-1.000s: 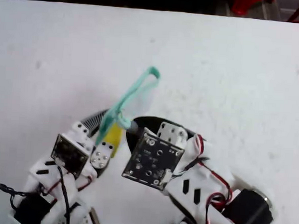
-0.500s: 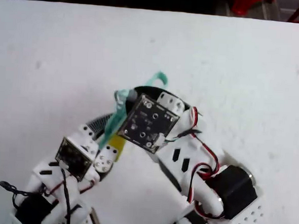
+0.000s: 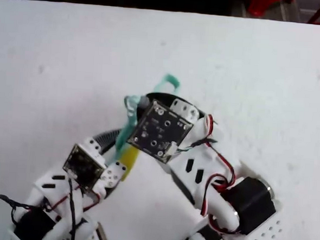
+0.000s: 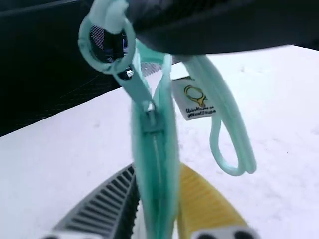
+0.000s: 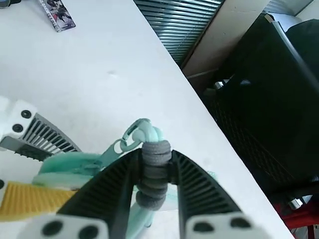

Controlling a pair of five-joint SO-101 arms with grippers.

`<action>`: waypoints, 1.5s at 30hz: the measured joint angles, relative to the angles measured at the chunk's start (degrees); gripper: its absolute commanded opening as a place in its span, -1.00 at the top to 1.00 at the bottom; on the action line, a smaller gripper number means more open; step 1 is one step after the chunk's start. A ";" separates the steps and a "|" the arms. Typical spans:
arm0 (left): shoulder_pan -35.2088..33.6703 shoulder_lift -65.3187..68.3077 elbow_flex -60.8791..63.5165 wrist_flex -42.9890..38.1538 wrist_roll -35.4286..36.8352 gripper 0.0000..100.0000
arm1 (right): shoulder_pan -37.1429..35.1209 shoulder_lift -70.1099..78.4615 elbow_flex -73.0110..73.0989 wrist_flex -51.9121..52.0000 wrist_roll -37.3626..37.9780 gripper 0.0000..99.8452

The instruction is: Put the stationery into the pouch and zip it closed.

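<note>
The mint-green pouch [image 3: 128, 128] stands on edge between the two arms, its zipper edge [image 4: 152, 149] facing the left wrist camera. My left gripper [image 4: 155, 175] is shut on the pouch, with a grey finger [image 4: 102, 211] on one side and a yellow finger [image 4: 202, 206] on the other. My right gripper [image 5: 154, 157] is shut on the grey ribbed zipper pull [image 5: 153, 167], which hangs from a mint ring [image 4: 107, 40]. In the high view the right gripper [image 3: 142, 102] is at the pouch's far end. A mint strap loop [image 3: 170, 81] and a white label [image 4: 192, 99] hang beside it.
The white table [image 3: 250, 65] is bare around the arms and ends at a dark far edge. A small printed packet [image 5: 59, 14] lies far off on the table. A black mesh crate [image 5: 269, 99] stands past the table's edge.
The right arm has moved away from the table's front along the pouch, carrying the zipper pull, and the strap loop has bunched up. The left gripper shifted slightly.
</note>
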 measured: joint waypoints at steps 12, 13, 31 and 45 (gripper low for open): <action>4.57 0.00 0.97 -0.53 -3.34 0.96 | 8.18 0.53 0.18 -0.53 -2.64 0.97; 4.92 0.00 0.97 -0.53 -3.34 0.96 | 9.23 0.70 0.26 -0.70 -2.64 0.97; 4.40 0.00 0.97 -0.70 -3.34 0.96 | 23.65 0.97 4.04 -2.20 -2.55 0.97; 4.22 0.00 0.97 -0.53 -3.34 0.96 | 33.41 1.32 9.58 -11.78 -2.55 0.97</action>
